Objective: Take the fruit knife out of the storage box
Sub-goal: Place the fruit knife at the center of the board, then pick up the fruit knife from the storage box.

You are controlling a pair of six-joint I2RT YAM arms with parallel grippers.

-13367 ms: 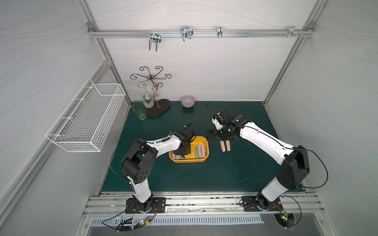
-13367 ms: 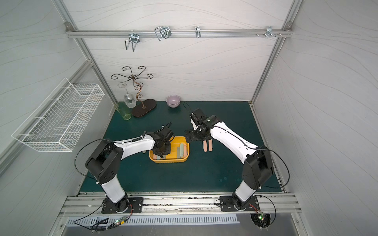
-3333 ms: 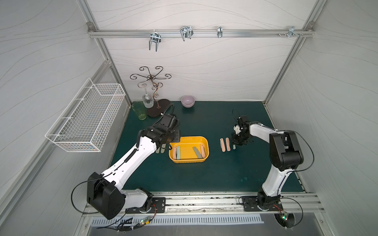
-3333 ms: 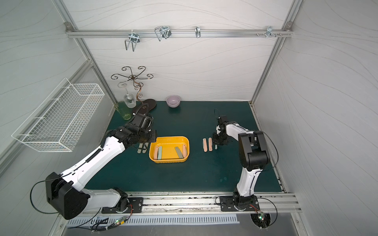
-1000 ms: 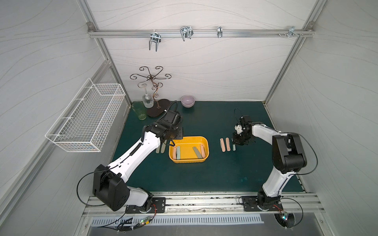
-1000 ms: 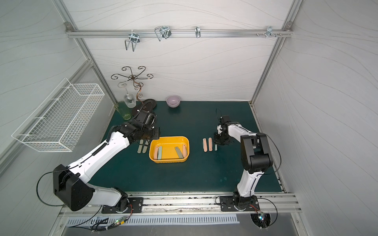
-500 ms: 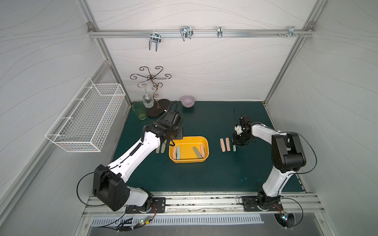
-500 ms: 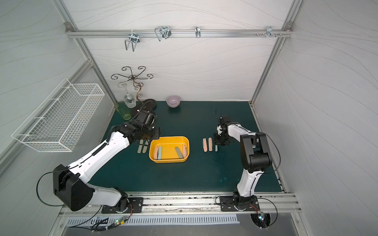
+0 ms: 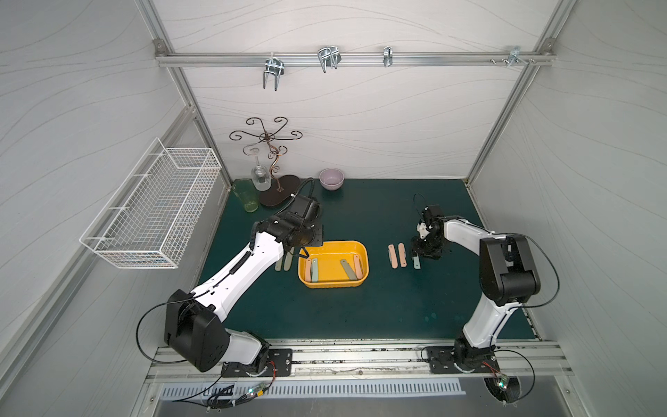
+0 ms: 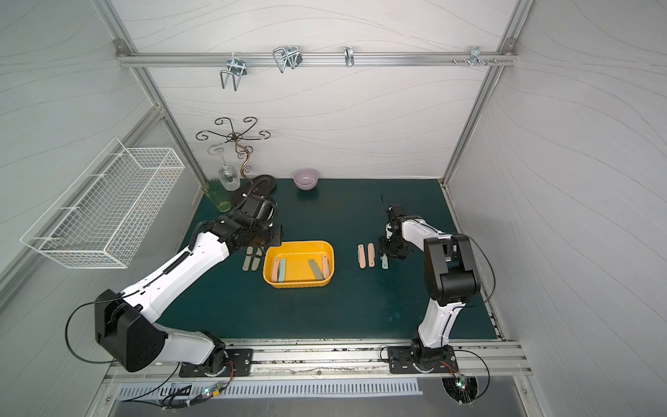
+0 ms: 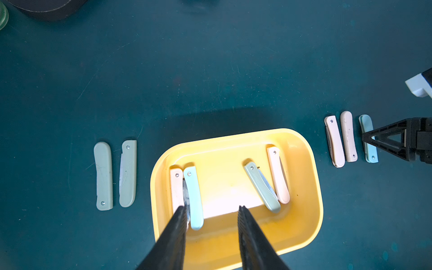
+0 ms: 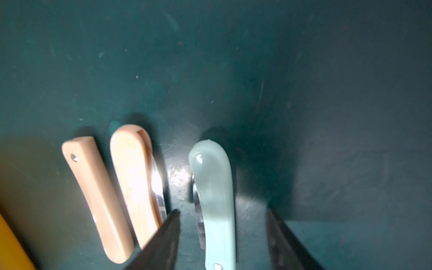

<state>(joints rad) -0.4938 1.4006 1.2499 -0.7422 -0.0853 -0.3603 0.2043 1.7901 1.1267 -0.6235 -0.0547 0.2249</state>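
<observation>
The right gripper [image 12: 223, 210] is wide around a pale blue fruit knife [image 12: 210, 177] on the mat [image 9: 361, 202], right of the yellow storage box [image 11: 233, 136]. The left gripper [image 11: 211, 208], narrow and empty over the box, might pinch two touching knives [image 11: 194, 198] at once.

Right gripper [image 12: 223, 210]: jaws, shut a second ago, now stand apart astride the pale blue knife [image 12: 214, 187], newly laid on the worktop [image 12: 327, 93]. Left gripper [image 11: 211, 207]: withdrawn from inside the storage box [image 11: 304, 187], swung out above the first green knife [image 11: 103, 175] and second green knife [image 11: 127, 173], now poised over the box's left end.
</observation>
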